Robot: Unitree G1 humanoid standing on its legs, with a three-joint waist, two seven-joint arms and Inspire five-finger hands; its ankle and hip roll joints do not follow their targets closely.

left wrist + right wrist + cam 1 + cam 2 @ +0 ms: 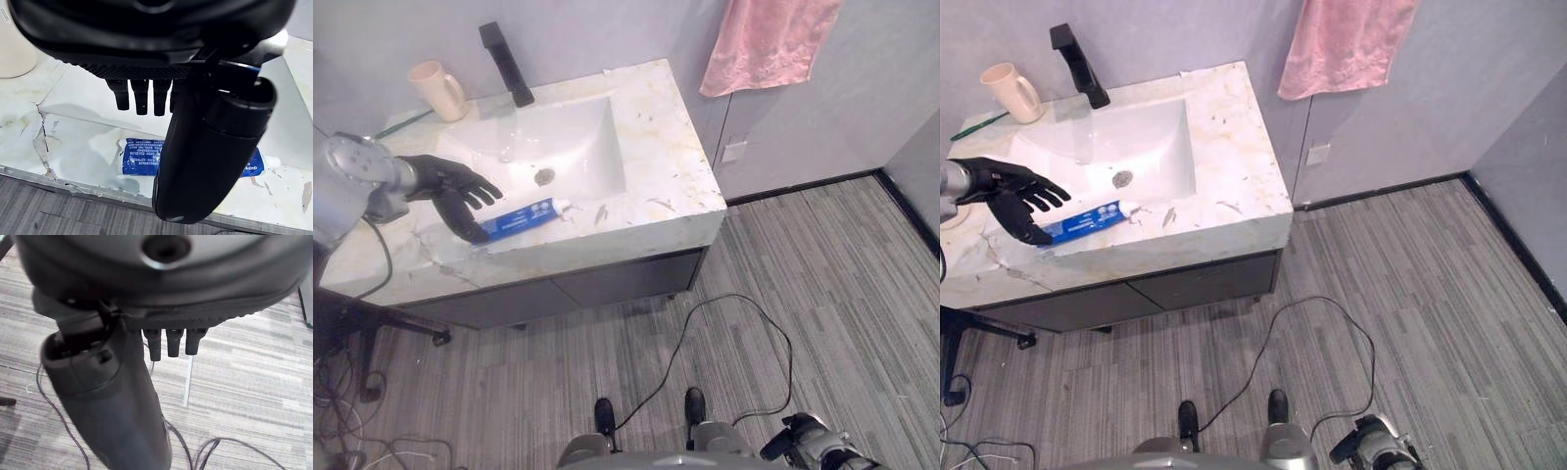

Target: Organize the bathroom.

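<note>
Left eye view: toothpaste tube (521, 218) near counter edge (607, 250)

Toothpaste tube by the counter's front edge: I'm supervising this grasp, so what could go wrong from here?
The tube lies flat near the counter front edge, so the open left hand closing over its end could nudge it off onto the floor. Lying flat, it gives the fingers little to get under, so they may slip. A push the other way could slide it into the sink.
</note>
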